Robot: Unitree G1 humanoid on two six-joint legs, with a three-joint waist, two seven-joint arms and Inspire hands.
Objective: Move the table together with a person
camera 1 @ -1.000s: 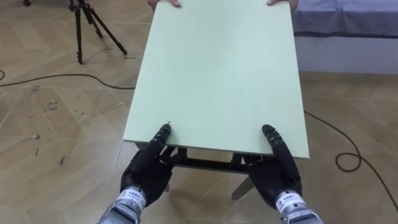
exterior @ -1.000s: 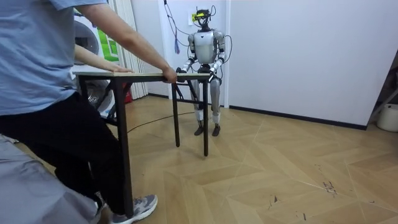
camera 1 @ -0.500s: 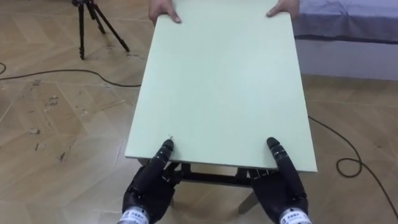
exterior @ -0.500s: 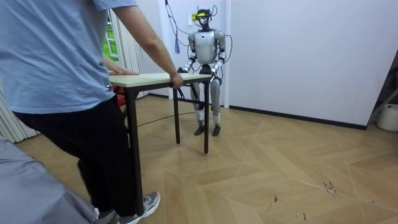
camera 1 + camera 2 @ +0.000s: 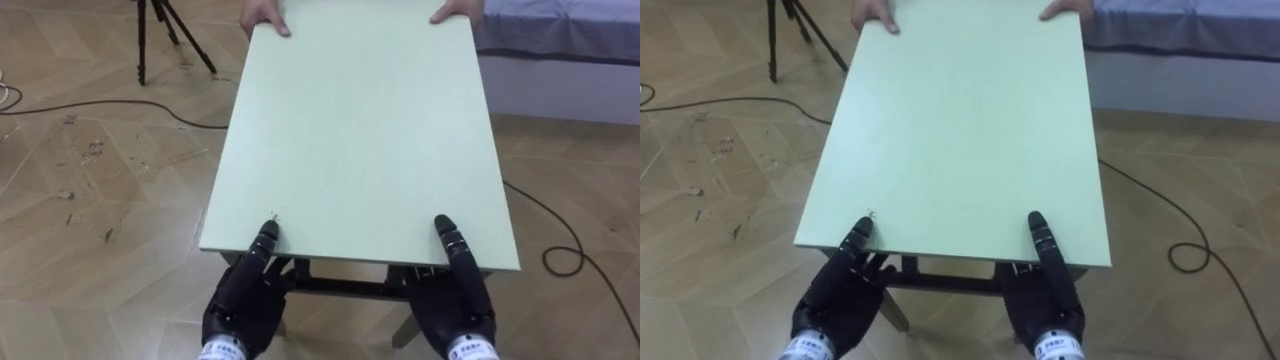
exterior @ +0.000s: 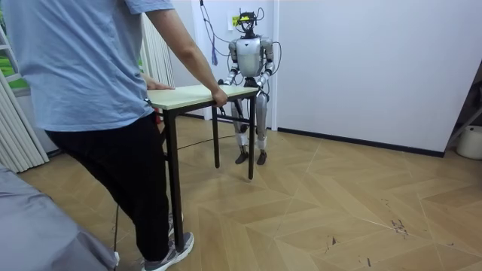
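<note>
We find the left hand (image 5: 243,300) and right hand (image 5: 460,300) at the table (image 5: 355,130)'s near edge, a person's hands (image 5: 264,15) at its far edge, a tripod (image 5: 165,35) far left, a bed (image 5: 560,40) far right.

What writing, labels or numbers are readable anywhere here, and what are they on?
Nothing here is readable.
Print on the white tags behind the left hand and right hand: too small to read.
Top of the table: no writing.

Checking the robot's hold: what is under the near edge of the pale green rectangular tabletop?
The robot's left hand and right hand reach under the pale green tabletop, beside a dark metal frame bar. How they grip beneath is covered.
</note>
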